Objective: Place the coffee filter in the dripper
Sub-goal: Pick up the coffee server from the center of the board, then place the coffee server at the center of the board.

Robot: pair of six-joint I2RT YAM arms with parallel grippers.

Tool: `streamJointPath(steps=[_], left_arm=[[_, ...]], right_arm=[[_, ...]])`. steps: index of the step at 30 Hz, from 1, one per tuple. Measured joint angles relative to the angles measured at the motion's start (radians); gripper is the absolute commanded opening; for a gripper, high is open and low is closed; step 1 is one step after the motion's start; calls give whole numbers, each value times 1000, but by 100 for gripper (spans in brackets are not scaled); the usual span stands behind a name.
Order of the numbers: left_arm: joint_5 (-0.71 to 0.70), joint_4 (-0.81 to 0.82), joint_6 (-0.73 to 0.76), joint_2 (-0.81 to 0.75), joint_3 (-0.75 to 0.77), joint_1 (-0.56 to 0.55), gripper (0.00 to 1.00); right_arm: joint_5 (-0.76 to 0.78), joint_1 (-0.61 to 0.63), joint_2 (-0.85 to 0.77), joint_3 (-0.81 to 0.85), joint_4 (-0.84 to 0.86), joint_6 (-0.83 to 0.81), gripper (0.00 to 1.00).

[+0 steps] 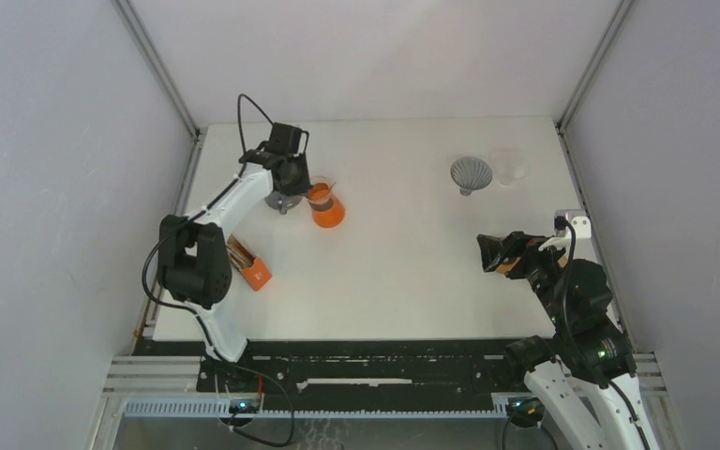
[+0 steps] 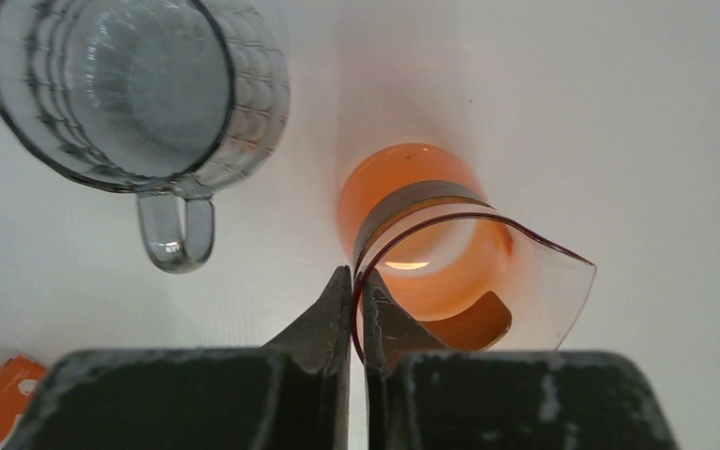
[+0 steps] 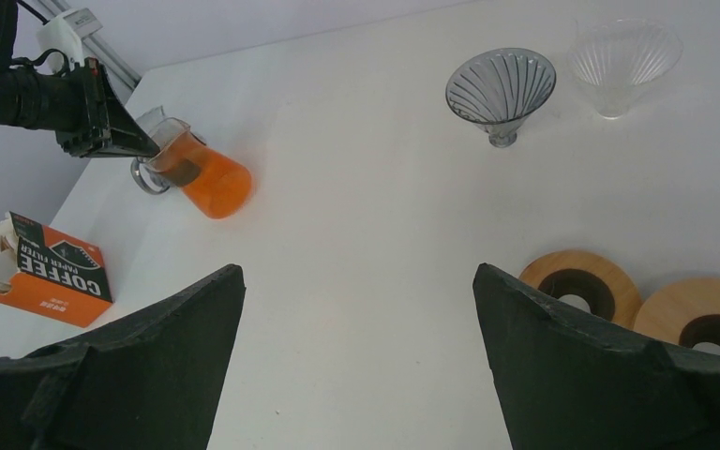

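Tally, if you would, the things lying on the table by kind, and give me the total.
Orange carafe: 1
Glass mug: 1
Coffee filter box: 1
Glass drippers: 2
Wooden rings: 2
Total: 7

Carafe [image 2: 431, 253] beside mug [image 2: 141, 84], drippers [image 1: 471, 173] well right
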Motion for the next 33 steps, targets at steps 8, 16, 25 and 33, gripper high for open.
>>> streamJointPath(steps=[8,16,25,33], left_arm=[[10,-43,34,12,58,-67,0],[-5,-71,51,57,177,-167,0],[-42,-108,51,171,295,-277,0],[-54,-137,51,200,299,-307,0]], right_arm=[[0,0,0,0,0,0,100],[0,0,0,0,-2,0,100],[0,0,0,0,-8,1,100],[0,0,0,0,-13,1,100]])
